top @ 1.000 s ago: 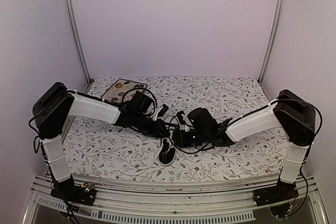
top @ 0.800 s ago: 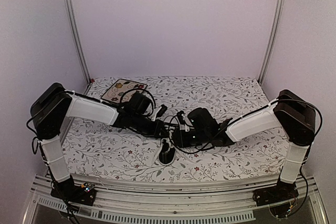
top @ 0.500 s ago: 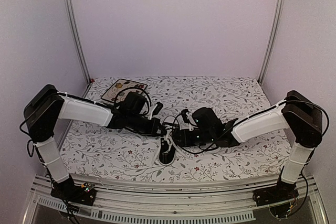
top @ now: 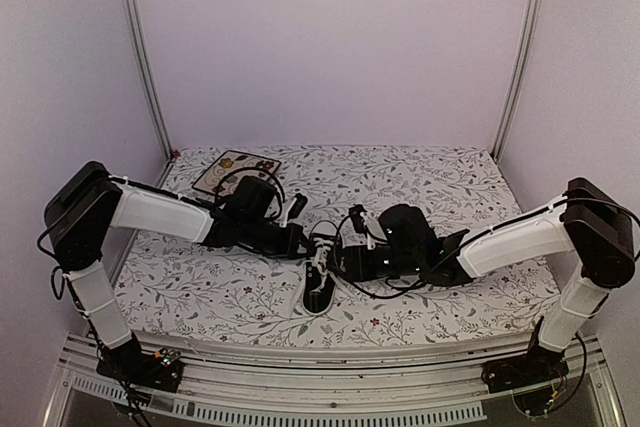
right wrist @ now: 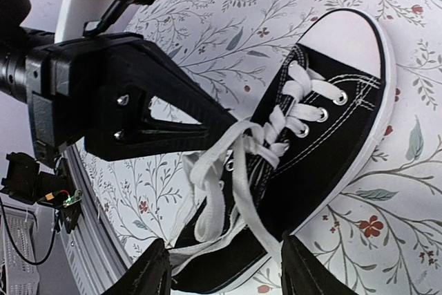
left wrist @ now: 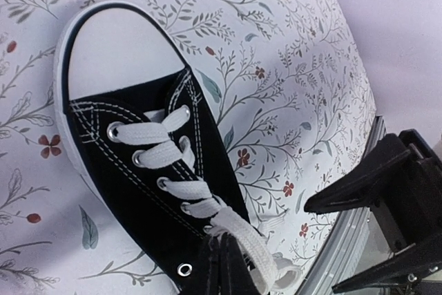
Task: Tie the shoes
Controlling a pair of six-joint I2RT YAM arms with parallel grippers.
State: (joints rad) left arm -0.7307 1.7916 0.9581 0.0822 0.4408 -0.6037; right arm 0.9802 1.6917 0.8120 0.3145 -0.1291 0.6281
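Sneaker (top: 318, 292): rests sole-down on the floral table cover (top: 450, 187), near the front edge and between the two arms, toe cap pointing away from both grippers.
Laces (right wrist: 235, 170): white, threaded through the eyelets; the loose ends bunch above the tongue and trail toward the heel. No finished bow shows.
Left gripper (left wrist: 222, 262): fingers pressed together on a lace strand just above the top eyelets, probably to keep it lifted and taut.
Right gripper (right wrist: 224, 267): fingers apart at the heel end, with slack lace lying between them but nothing gripped; it looks placed to take a second strand.
Arms: both reach in low from opposite sides, so each could pull its own way.
Stage: by my reading mid-tie, with the knot not yet cinched.
Plate (top: 232, 171): rear left, well apart, uninvolved.
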